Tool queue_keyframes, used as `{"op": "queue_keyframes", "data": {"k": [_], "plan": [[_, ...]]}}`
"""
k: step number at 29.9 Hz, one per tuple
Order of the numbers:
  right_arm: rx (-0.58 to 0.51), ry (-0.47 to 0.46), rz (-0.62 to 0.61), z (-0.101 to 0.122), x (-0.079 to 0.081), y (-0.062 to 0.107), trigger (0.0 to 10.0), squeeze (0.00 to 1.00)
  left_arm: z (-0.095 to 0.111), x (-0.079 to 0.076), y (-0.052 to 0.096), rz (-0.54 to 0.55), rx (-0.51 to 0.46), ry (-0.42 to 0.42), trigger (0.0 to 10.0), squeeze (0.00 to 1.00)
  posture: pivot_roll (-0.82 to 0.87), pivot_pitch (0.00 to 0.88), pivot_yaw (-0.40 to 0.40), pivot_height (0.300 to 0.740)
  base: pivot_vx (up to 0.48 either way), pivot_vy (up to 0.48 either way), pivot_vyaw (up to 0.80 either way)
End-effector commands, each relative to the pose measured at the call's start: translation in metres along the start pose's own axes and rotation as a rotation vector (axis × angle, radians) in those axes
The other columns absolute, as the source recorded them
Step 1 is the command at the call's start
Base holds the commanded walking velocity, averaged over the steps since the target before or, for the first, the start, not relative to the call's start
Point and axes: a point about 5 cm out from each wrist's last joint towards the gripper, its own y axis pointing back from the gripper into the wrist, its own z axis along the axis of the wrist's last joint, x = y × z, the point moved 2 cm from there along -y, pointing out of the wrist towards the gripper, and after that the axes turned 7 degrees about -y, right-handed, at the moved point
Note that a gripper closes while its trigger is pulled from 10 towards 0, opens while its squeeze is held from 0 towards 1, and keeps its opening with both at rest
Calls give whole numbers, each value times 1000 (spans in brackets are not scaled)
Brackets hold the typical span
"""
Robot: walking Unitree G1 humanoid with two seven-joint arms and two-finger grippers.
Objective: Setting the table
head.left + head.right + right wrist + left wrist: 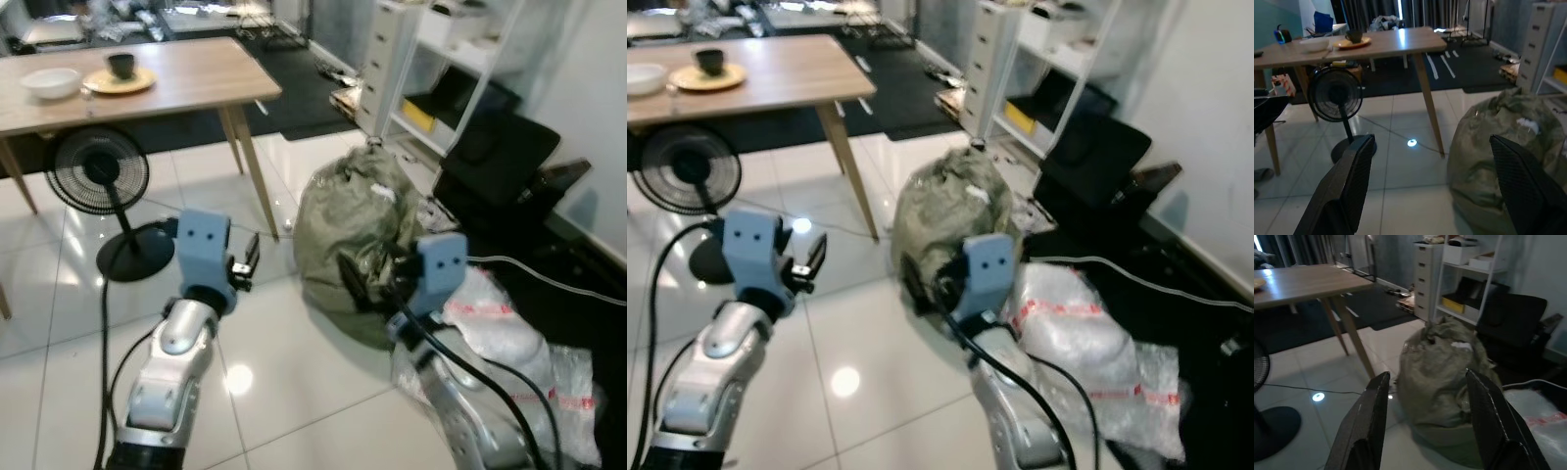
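Note:
A wooden table point(186, 78) stands at the far left. On it are a white bowl point(51, 82) and a yellow plate point(137, 82) with a dark cup point(120, 65) on top. Both arms are raised in front of me, well short of the table. My left gripper point(247, 258) is open and holds nothing; its two fingers point(1365, 428) are spread wide. My right gripper point(361, 278) is also open and empty, with its fingers point(1347, 188) far apart. It hovers in front of a green sack point(362, 220).
A black floor fan point(98, 174) stands under the table's near edge, its cable trailing over the white tiles. The green sack and a clear plastic bag point(505, 338) lie on the right. Behind them are a white shelf unit point(446, 59) and a black office chair.

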Motion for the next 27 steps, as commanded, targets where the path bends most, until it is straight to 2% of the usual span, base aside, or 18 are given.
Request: {"op": "queue_keyframes", "data": {"k": [1,22,26,27], "plan": [[6,-4,11,-3,4,-1,10000,0,-3,6,0,31,13,-14,10000,0,-97,0,48,740,480,0,0],[-20,-18,9,1,1,-4,10000,0,-2,9,-2,52,7,-27,10000,0,-92,0,56,740,480,0,0],[-2,3,24,-4,-1,-8,10000,0,-8,13,4,67,10,-92,10000,0,-62,0,44,740,480,0,0],[4,10,-1,-7,-7,-9,10000,0,-11,15,7,77,14,-109,10000,0,-48,0,39,740,480,0,0]]}}
